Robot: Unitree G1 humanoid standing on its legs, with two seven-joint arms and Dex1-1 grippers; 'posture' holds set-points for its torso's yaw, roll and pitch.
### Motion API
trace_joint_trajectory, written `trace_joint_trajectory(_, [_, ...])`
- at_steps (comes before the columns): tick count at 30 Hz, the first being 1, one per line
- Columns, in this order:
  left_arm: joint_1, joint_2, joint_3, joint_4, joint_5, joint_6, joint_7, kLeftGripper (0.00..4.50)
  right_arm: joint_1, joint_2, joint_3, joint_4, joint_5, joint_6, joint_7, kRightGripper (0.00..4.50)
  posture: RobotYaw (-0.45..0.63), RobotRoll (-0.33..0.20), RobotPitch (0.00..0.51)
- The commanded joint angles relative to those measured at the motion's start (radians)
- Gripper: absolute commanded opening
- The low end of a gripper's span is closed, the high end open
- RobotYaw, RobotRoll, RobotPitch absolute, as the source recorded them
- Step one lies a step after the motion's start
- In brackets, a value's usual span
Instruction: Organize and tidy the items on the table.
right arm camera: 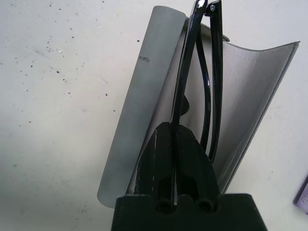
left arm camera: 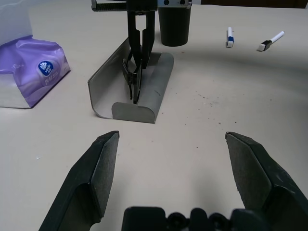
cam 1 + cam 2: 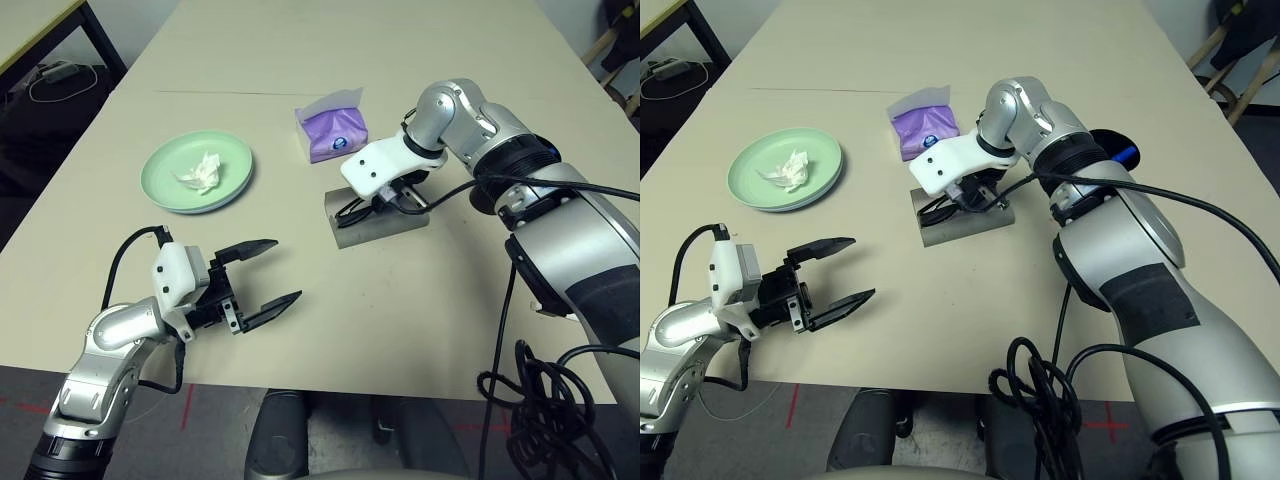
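The grey glasses case (image 3: 378,222) lies open near the middle of the table (image 3: 420,310). My right gripper (image 1: 174,129) is shut on the black sunglasses (image 1: 203,72) and holds them folded and on edge inside the open case. Behind the case stands the purple tissue pack (image 3: 333,132). A mint-green plate (image 3: 170,185) at the left holds the crumpled white tissue wad (image 3: 201,172). My left gripper (image 3: 268,276) hovers open and empty near the front left edge, pointing toward the case. A black cup (image 2: 174,26) and two pens (image 2: 230,37) lie to the right of the case.
A smaller black-legged desk (image 3: 30,25) stands at the far left with cables on the floor beside it. A bundle of black cables (image 3: 540,400) hangs off my right arm at the front right. The table's front edge runs just under my left gripper.
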Motion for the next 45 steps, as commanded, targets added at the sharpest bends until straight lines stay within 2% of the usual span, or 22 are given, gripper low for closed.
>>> trace_joint_trajectory(1, [0.004, -0.003, -0.017, 0.012, 0.017, -0.01, -0.006, 4.5, -0.01, -0.002, -0.008, 0.013, 0.012, 0.004, 0.018, 0.02, 0.27, 0.0, 0.19])
trace_joint_trajectory(21, [-0.011, -0.005, -0.029, 0.048, 0.021, -0.037, -0.026, 4.5, -0.056, -0.023, -0.001, 0.039, -0.006, 0.034, -0.012, 0.02, 0.25, 0.0, 0.184])
trace_joint_trajectory(32, [-0.022, -0.005, -0.03, 0.061, 0.021, -0.044, -0.037, 4.5, -0.084, -0.027, -0.009, 0.03, 0.007, 0.075, 0.029, 0.02, 0.23, 0.0, 0.185])
trace_joint_trajectory(45, [-0.042, -0.005, -0.04, 0.068, 0.018, -0.038, -0.044, 4.5, -0.063, -0.043, 0.021, 0.001, 0.022, 0.136, 0.044, 0.02, 0.21, 0.0, 0.194])
